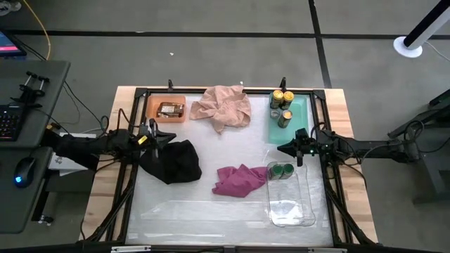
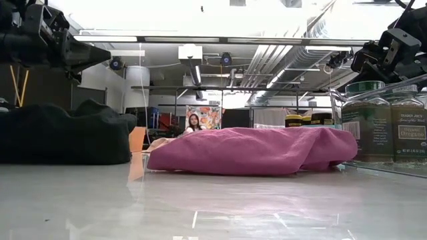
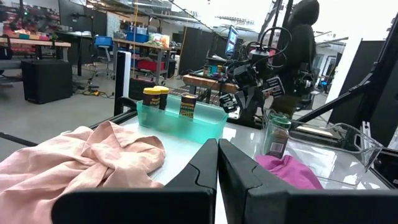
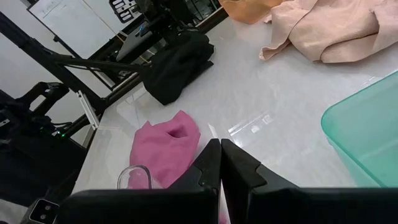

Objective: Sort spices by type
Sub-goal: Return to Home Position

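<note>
My left hand (image 3: 217, 143) and right hand (image 4: 221, 142) hang closed, empty. The magenta cloth (image 2: 247, 150) hides most of the yellow-lidded jars (image 2: 303, 120); the green-lidded jars (image 2: 383, 127) read Trader Joe's.

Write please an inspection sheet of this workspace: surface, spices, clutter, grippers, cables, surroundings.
Surface: white table top, no spill seen.
Spices: yellow-lid jars in teal tray; green-lid jars in clear tray; brown packets in orange tray.
Clutter: pink cloth, black cloth, magenta cloth.
Grippers: left gripper and right gripper, jaws shut, empty.
Cables: yellow cable on floor.
Surroundings: desk with keyboard on the left side; person far behind.
</note>
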